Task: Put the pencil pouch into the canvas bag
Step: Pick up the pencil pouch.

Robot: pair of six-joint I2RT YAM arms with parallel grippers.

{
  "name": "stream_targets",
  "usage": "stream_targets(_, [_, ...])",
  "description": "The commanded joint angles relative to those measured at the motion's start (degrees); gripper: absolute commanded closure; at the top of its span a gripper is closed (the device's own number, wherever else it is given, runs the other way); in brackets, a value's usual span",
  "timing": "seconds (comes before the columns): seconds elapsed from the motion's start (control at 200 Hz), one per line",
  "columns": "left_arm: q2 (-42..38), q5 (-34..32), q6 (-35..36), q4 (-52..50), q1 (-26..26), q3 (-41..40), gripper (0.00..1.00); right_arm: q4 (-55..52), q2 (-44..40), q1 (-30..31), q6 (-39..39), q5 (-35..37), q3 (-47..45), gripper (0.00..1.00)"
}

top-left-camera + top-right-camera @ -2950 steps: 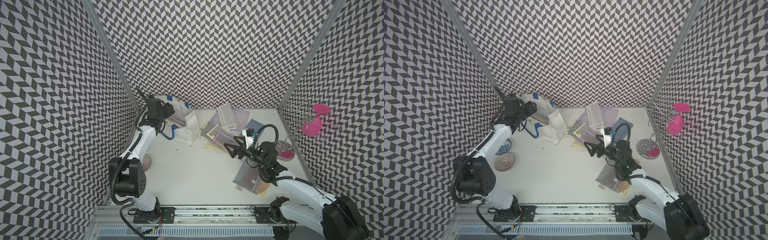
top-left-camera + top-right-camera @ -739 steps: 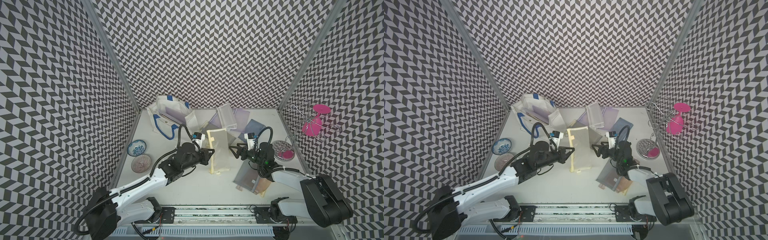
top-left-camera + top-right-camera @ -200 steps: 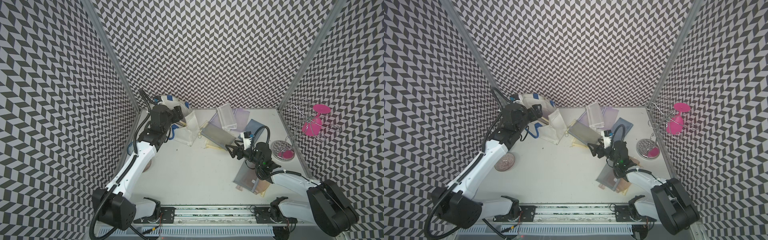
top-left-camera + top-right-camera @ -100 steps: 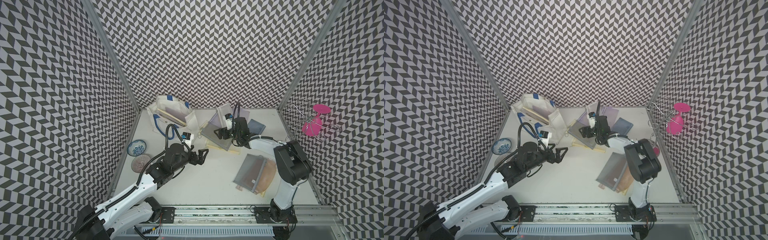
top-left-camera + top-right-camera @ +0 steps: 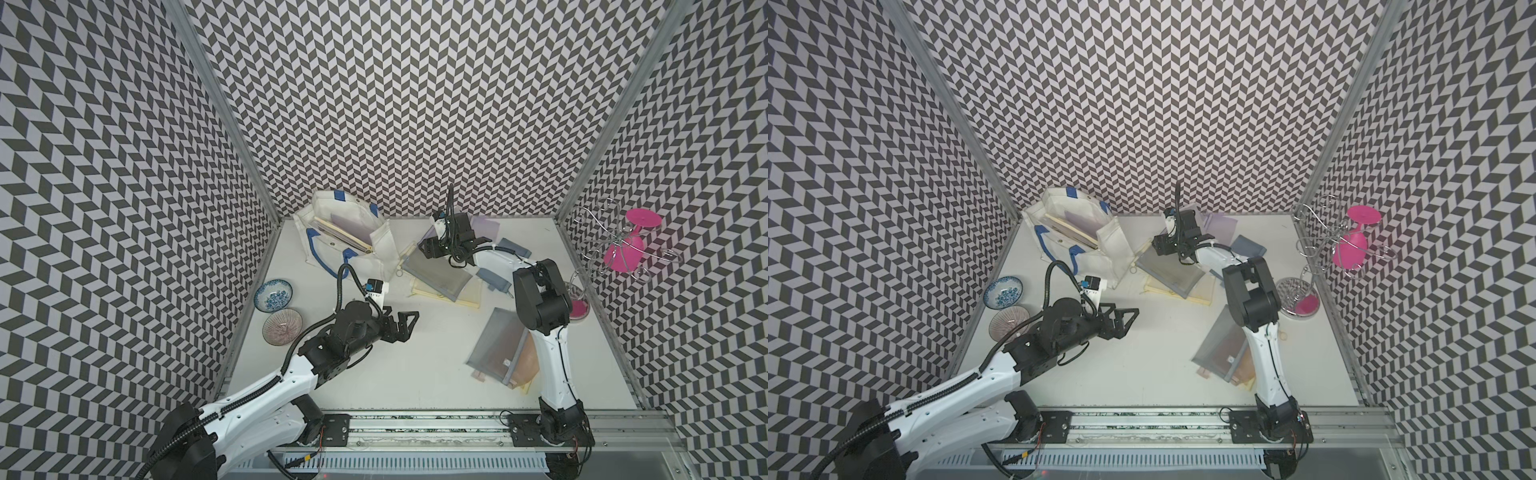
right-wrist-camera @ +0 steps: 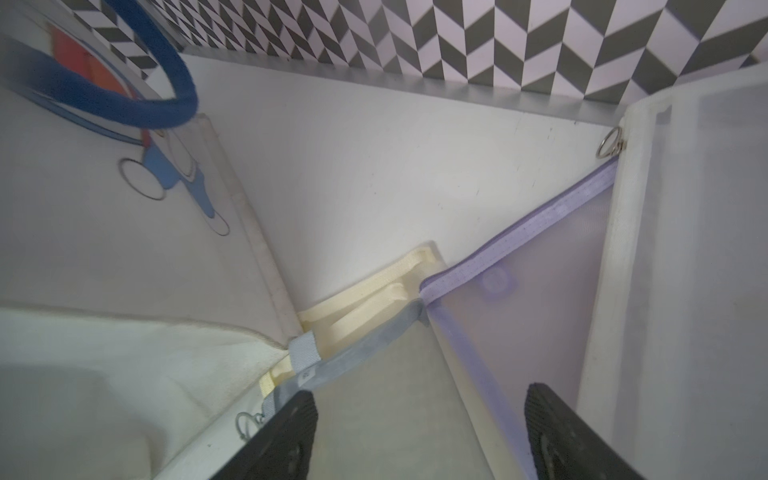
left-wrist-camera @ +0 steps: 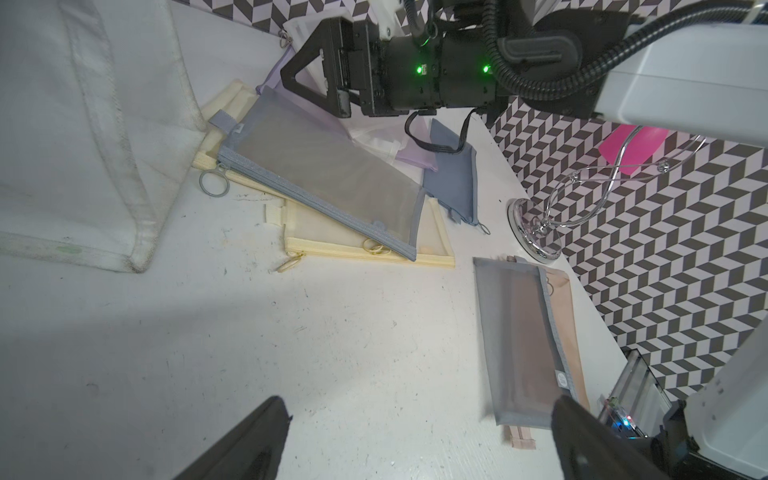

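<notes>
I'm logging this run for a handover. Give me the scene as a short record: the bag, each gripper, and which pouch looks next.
bag: white canvas bag in the back left corner, open, flat pouches inside
left gripper: open, empty, above bare table
right gripper: fingers open, astride one end of the grey mesh pouch; no grip seen
grey mesh pouch: lies on yellow pouches, beside the bag
spare: another grey pouch near the right arm's base
likely next: right fingers close on the grey mesh pouch (a guess)

The canvas bag (image 5: 332, 216) stands back left, with pouches (image 5: 436, 274) piled just right of it, bowls (image 5: 273, 296) before it and a wire stand (image 5: 1289, 291) far right.
</notes>
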Motion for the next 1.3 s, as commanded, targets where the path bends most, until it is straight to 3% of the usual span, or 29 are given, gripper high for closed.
stream_targets(0.0, [-1.2,-0.7,-0.9,2.5,0.8,-1.3,0.01,-4.7,2.3,-1.7,-0.9,-0.1,0.0,0.22])
stream_targets(0.305, [-4.7,1.7,-2.6,7.2,5.2,-5.0,0.03,4.4,-5.5,-2.3,3.3,-5.6,-19.1,0.25])
stream_targets(0.491, [-6.4,4.1,-3.0,7.7,8.0,-6.6,0.03,10.8,-11.9,0.8,5.1,-4.1,-33.4,0.26])
stream_targets(0.616, [-6.5,4.5,-2.7,7.2,9.5,-6.8,0.03,15.3,-17.1,5.0,6.6,1.5,-43.0,0.27])
stream_targets(0.866, [-4.9,6.0,-2.8,7.1,10.9,-6.8,0.04,26.5,-25.2,8.4,12.1,-0.5,-58.6,0.29])
stream_targets(1.126, [-2.8,5.2,-2.2,4.5,11.4,-5.6,0.04,33.2,-32.5,12.5,15.8,-4.3,-69.7,0.3])
stream_targets(1.292, [1.1,6.2,-2.4,2.5,11.4,-4.8,0.05,30.3,-36.4,13.0,14.4,-5.0,-68.7,0.29])
